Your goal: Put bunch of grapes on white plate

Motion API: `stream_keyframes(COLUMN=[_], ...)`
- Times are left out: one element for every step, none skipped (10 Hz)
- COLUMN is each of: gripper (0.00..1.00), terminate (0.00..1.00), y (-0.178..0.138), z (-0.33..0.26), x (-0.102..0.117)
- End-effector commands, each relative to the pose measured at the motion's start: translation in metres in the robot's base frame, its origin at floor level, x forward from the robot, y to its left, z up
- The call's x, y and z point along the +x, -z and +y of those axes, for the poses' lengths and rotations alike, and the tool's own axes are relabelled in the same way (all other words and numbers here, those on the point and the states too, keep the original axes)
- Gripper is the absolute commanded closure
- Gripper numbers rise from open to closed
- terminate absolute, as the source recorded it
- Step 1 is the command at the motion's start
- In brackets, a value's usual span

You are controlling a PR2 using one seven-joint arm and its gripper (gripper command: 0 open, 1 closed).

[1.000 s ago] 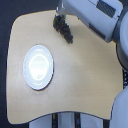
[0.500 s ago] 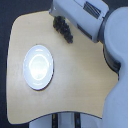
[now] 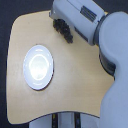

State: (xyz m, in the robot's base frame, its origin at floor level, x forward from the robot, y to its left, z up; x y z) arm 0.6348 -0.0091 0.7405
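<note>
there: white plate (image 3: 38, 67) bare, bunch of grapes (image 3: 64, 29) well apart.

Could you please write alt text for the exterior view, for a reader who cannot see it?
A grey robot arm reaches over the far edge of a light wooden table, right above a dark bunch of grapes. An empty white plate sits apart, toward the view's left. The gripper itself is hidden.

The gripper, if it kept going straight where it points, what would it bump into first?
Probably the dark purple bunch of grapes, right at the gripper. Depth is blurry, so contact is unclear. The round white plate lies off that line.
</note>
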Motion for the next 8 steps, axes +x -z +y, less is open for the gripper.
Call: stream_keyframes(gripper=[0.0, 0.0, 0.0, 0.0, 0.0, 0.0, 0.0, 1.0], terminate=[0.0, 0.0, 0.0, 0.0, 0.0, 0.0, 0.0, 0.0], y=[0.039, 0.042, 0.045, 0.05, 0.051, 0.049, 0.046, 0.042], z=[-0.002, -0.004, -0.006, -0.007, -0.009, -0.009, -0.006, -0.001], x=[0.005, 0.009, 0.009, 0.006, 0.006, 0.007, 0.006, 0.003])
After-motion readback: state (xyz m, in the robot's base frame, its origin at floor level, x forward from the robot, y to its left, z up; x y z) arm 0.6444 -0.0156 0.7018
